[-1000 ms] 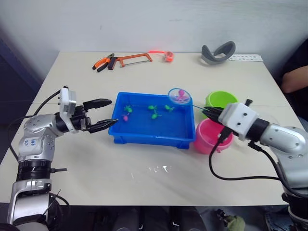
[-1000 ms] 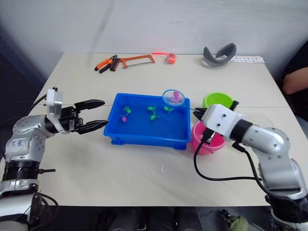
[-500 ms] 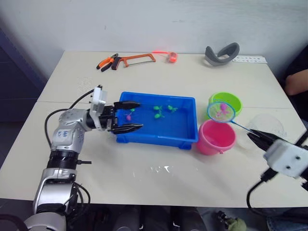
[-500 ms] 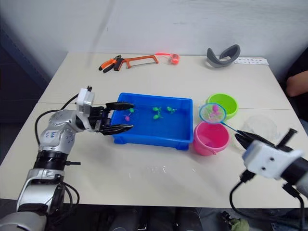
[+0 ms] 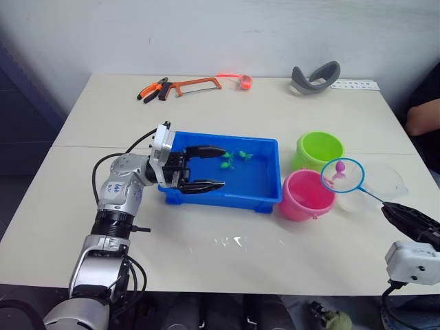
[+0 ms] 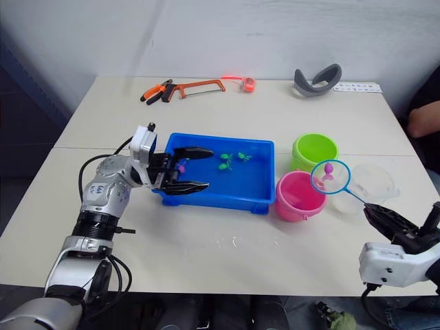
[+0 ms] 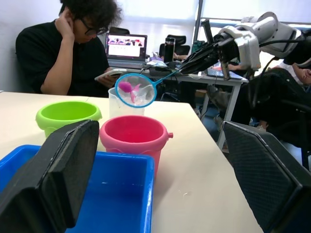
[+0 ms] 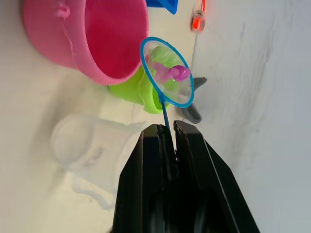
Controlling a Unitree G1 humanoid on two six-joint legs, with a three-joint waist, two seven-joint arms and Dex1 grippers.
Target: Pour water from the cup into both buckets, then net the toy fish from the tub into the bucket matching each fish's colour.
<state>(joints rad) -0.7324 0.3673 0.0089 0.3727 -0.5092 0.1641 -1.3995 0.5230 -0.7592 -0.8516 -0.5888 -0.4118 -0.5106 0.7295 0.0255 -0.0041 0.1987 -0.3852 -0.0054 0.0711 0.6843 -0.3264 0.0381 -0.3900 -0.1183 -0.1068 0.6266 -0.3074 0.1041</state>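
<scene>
My right gripper point(image 5: 386, 207) is shut on the thin handle of the blue-rimmed net point(image 5: 342, 175). The net hangs in the air just right of the pink bucket point(image 5: 306, 196), in front of the clear cup point(image 5: 383, 184), with a pink toy fish point(image 8: 176, 73) in its mesh. The lime green bucket point(image 5: 320, 149) stands behind the pink one. My left gripper point(image 5: 221, 166) is open, its fingers spread over the left half of the blue tub point(image 5: 258, 187). Green fish point(image 5: 234, 157) lie at the tub's far side, and a pink one point(image 6: 181, 167) shows by the left fingers.
Pliers point(image 5: 152, 89), an orange hacksaw point(image 5: 196, 84), a small red object point(image 5: 242, 80) and a grey headband point(image 5: 313, 74) lie along the table's far edge. A person's arm point(image 5: 423, 117) shows at the right edge, and a seated person point(image 7: 73, 48) is beyond the table.
My right gripper carried the net with the pink fish rightward, from between the two buckets to just past the pink bucket's right rim. The left gripper reached further right over the tub.
</scene>
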